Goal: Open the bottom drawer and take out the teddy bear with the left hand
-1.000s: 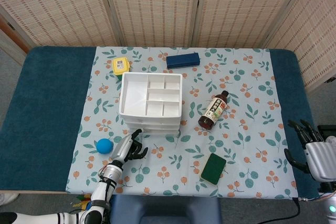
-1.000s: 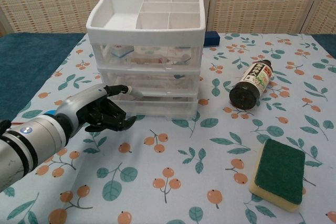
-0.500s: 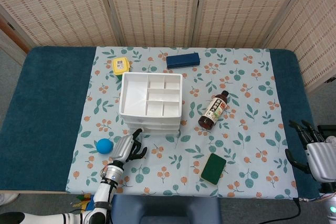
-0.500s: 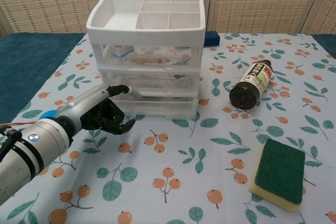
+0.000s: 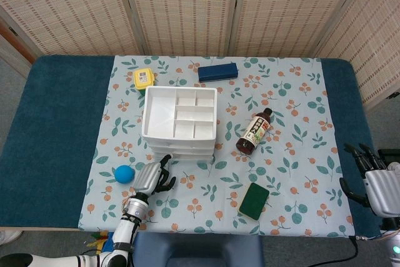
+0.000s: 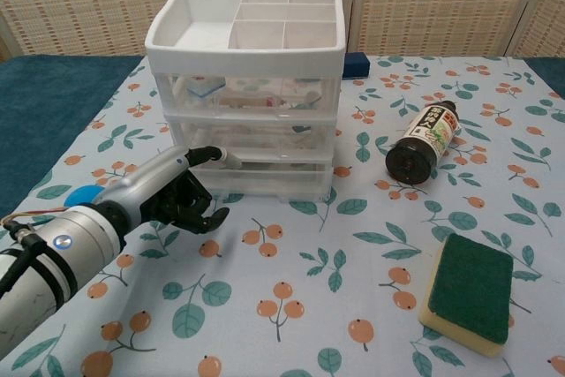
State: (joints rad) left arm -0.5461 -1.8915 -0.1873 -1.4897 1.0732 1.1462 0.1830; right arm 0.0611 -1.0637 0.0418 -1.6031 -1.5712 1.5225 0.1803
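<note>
White plastic drawers (image 6: 247, 86) stand near the middle of the table (image 5: 56, 129), on a cloth with leaves and berries (image 5: 294, 173). The bottom drawer (image 6: 265, 180) is slightly open, and the teddy bear cannot be made out through its cloudy front. The left hand (image 6: 177, 193) is low at the front left corner of the drawers; one finger (image 6: 207, 154) stretches out and touches the front of the bottom drawer, while the other fingers are curled in and hold nothing. The right hand (image 5: 375, 182) rests at the right edge of the table with its fingers apart, holding nothing. A blue ball (image 5: 124, 173) lies just beside the left hand. A brown bottle (image 6: 422, 142) lies on its side right of the drawers, and a green sponge (image 6: 468, 291) is near the front edge.
</note>
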